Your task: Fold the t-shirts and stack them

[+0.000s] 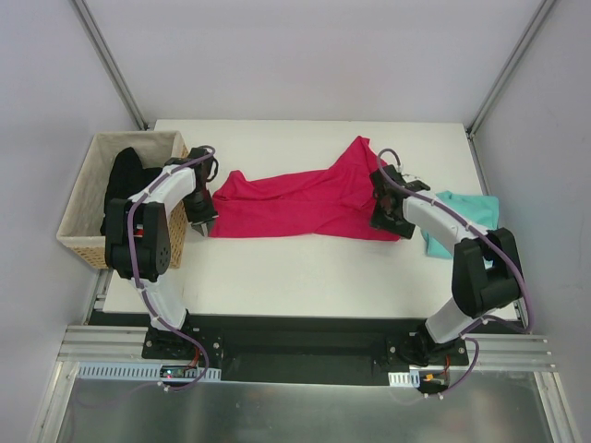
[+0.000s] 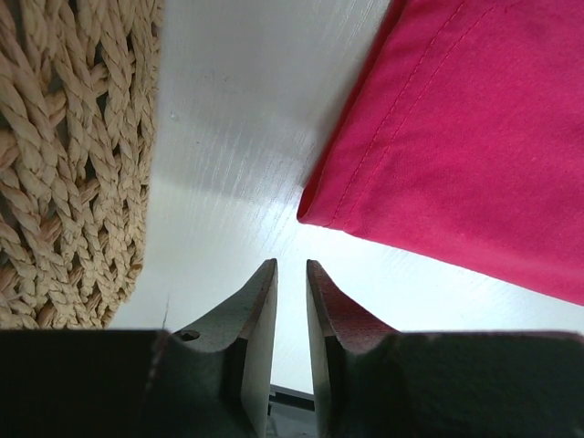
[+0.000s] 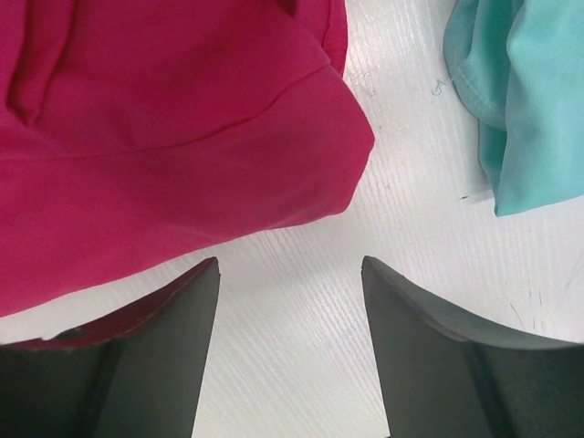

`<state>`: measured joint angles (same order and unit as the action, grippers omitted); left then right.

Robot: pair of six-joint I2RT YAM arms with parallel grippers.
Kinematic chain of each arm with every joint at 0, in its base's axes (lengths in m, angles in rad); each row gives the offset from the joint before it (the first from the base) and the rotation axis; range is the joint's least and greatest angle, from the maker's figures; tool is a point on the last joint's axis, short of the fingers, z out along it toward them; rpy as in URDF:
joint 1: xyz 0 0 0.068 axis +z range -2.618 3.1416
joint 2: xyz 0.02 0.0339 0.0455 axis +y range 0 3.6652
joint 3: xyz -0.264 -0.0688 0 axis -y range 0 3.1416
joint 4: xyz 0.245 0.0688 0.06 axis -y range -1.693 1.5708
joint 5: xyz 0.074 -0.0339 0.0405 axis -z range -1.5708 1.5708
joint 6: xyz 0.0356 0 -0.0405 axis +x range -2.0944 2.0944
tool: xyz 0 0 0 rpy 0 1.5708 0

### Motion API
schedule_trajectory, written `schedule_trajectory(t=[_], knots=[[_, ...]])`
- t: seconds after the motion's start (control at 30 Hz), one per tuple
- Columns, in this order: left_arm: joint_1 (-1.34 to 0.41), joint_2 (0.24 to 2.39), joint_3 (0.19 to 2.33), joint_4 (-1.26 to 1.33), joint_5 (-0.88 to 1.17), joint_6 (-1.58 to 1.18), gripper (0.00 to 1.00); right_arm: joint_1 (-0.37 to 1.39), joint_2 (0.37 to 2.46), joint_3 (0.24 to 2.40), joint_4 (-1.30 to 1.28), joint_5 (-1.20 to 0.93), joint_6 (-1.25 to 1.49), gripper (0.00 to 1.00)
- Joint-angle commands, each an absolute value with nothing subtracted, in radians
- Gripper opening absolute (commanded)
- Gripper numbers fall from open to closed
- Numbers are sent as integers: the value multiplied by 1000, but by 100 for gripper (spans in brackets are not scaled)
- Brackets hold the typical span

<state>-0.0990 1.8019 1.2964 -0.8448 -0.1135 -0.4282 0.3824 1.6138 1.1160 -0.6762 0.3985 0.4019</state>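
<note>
The magenta-pink t-shirt (image 1: 295,203) lies spread across the middle of the white table, one sleeve pointing to the back. Its left corner shows in the left wrist view (image 2: 456,137), its right corner in the right wrist view (image 3: 164,119). The teal t-shirt (image 1: 462,217) lies folded at the right edge, partly under my right arm, and also shows in the right wrist view (image 3: 529,100). My left gripper (image 1: 203,229) is just off the pink shirt's left corner, nearly shut and empty (image 2: 292,265). My right gripper (image 1: 386,221) is open and empty (image 3: 290,260) by the right corner.
A wicker basket (image 1: 83,198) stands at the table's left edge, close beside my left gripper (image 2: 73,164). A black garment (image 1: 125,180) lies in it. Bare table (image 1: 305,277) runs along the front of the pink shirt.
</note>
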Motion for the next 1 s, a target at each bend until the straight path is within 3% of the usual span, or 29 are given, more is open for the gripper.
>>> schedule_trajectory(t=[0.0,0.97], knots=[[-106,1755,1285,-851,-129,-443,19,385,1555,1108,-661,390,394,68],[-107,1841,1281,-770,-71,-419,23,387,1577,1164,-701,374,390,67]])
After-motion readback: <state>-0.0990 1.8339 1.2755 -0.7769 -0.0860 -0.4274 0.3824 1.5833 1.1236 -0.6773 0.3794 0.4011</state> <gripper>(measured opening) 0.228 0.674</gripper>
